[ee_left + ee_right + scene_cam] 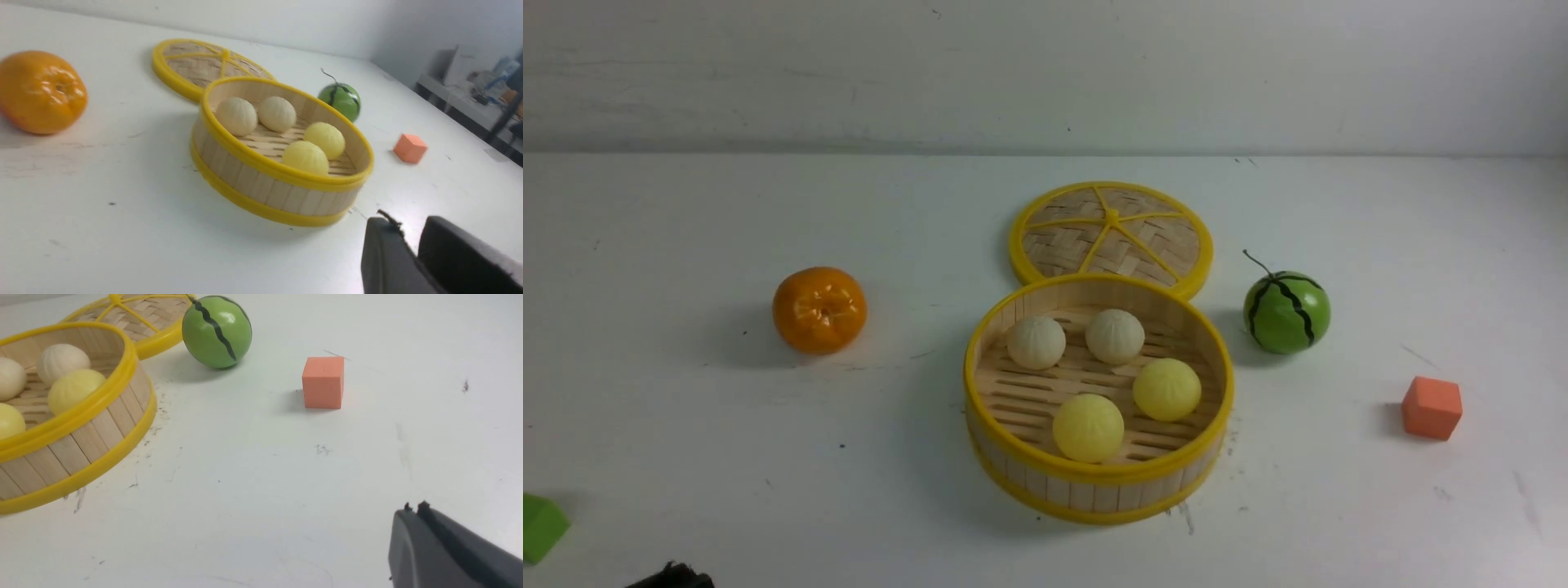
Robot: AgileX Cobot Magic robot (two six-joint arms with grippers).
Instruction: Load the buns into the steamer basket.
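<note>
Bamboo steamer basket (1094, 490) holds four buns (1088, 427); left gripper part open, right shut, both empty.

Both tools (408, 245) (412, 526) matte dark grey, seemingly smooth plastic.

Open desk (686, 408) left and front of steamer basket (1098, 482); lid (1111, 233) touching its far rim, tangerine (819, 309) well left, watermelon ball (1286, 312) near right, orange cube (1432, 407) farther right, green block (539, 527) front-left.
</note>
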